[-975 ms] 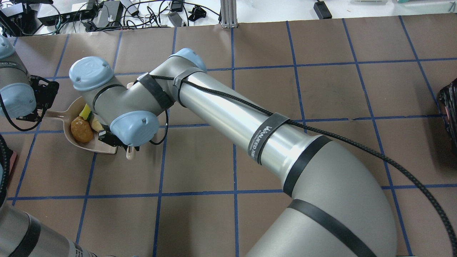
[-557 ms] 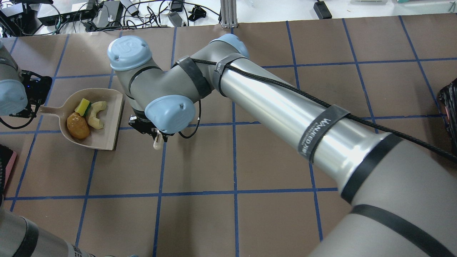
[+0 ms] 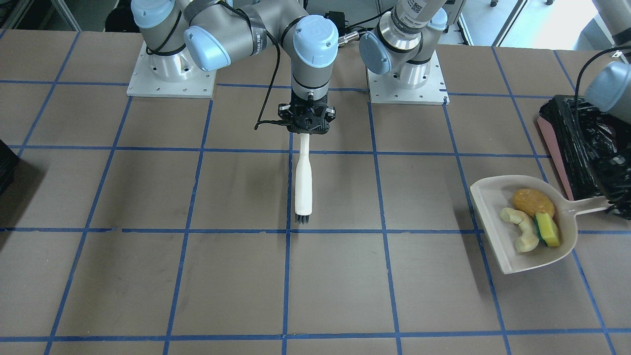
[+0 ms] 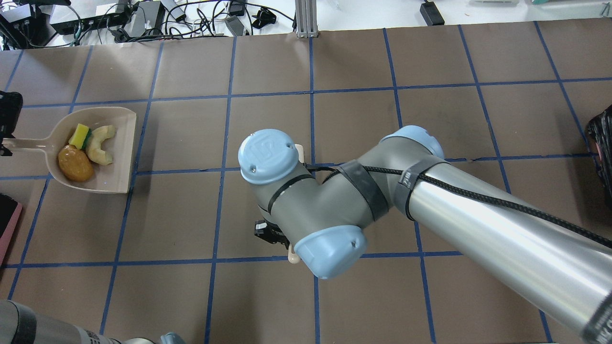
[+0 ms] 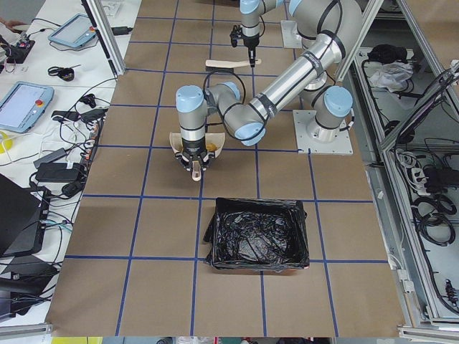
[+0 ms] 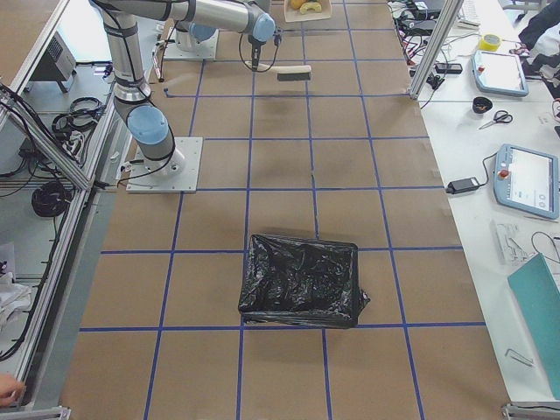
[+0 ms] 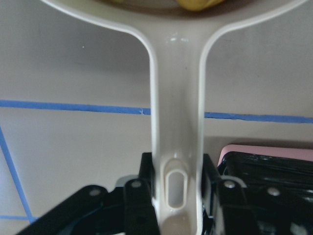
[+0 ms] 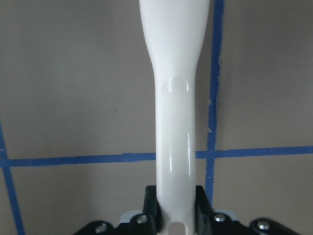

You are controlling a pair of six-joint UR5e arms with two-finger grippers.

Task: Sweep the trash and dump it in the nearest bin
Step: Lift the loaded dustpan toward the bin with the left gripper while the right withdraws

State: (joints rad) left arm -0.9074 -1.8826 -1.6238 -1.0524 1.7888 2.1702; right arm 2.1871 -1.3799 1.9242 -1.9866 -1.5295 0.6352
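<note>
The trash, a golden-brown lump (image 3: 533, 201) and yellow-green wedge pieces (image 3: 523, 231), lies in the white dustpan (image 3: 498, 256). The left hand (image 7: 178, 196) is clenched on the dustpan's handle, just beside the pink bin (image 3: 552, 148) with its black bag (image 3: 586, 143). The left arm's wrist (image 3: 609, 88) is beside that bin, and its inside is plainly empty. Mid-worktop (image 3: 148, 276), well apart from these, the right hand (image 3: 305, 132) grips a white brush (image 3: 304, 182), its bristles near a blue tape line (image 3: 148, 230). A second black-lined bin (image 6: 302, 280) sits at the robot's right end.

Bin: black-bagged bin (image 6: 302, 280) on the counter (image 6: 210, 219).
Brush: brush (image 6: 294, 73) well beyond the bin.
Dustpan: dustpan (image 6: 320, 12) farther still, apparently holding trash (image 6: 304, 5).
</note>
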